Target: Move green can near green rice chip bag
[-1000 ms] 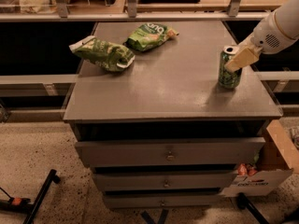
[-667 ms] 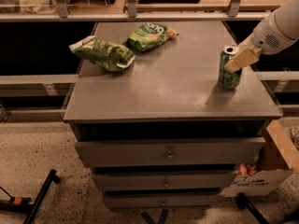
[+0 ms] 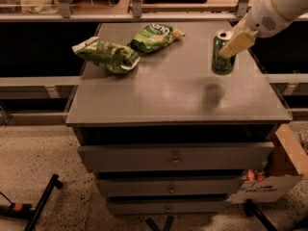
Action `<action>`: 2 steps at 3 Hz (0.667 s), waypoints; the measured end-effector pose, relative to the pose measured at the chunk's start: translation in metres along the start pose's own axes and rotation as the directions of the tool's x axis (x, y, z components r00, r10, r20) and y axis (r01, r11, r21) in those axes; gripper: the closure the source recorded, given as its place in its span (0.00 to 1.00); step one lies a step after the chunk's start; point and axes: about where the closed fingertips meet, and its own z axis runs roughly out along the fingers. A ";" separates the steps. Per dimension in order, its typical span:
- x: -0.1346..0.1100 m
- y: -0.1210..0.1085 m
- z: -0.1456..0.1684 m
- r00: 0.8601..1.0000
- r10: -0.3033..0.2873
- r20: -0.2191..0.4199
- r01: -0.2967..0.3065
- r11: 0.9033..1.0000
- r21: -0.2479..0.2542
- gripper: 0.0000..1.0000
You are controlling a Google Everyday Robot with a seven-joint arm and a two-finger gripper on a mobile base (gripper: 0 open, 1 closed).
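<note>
Holding: the pincer [image 3: 228, 49] clasps the green can [image 3: 219, 64] near its top. One pale, flat, wedge-shaped finger [image 3: 237, 42] slants across the can's front, and the other is hidden behind it.
Can: a slim, glossy green cylinder with dark and pale streaks and a silver rim. It is upright and raised just clear of the worktop [image 3: 163, 90], over the right rear part.
Shadow: a soft dark blot [image 3: 211, 95] lies on the surface apart from the can's base, nearer the front.
Arm: a smooth white rounded shell [image 3: 281, 6] comes in from the upper right corner.
Rice chip bag: the green rice chip bag [image 3: 154, 36] is a small, crinkled, light-green pouch with big white letters and an orange corner. It lies flat at the rear middle, well apart from the can.
Other bag: a longer green bag [image 3: 107, 57], puffy and creased, has pale patches and white ends. It lies at the left rear, just beside the rice chip bag.
Worktop: matte grey, flat and rectangular, with a dull sheen.
Edges: the can hangs near the right edge, and the longer bag's left end reaches the left edge.
Open room: bare grey surface runs from the can leftward to the rice chip bag and across the whole front half.
Below: grey drawers [image 3: 175, 157] with small knobs, a cardboard box [image 3: 281, 174] at the right and a speckled floor [image 3: 38, 158].
</note>
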 end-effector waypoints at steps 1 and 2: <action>-0.032 -0.016 -0.002 0.999 -0.008 0.051 0.008 1.000 -0.004 1.00; -0.055 -0.029 0.017 0.995 -0.027 0.097 0.028 1.000 -0.010 1.00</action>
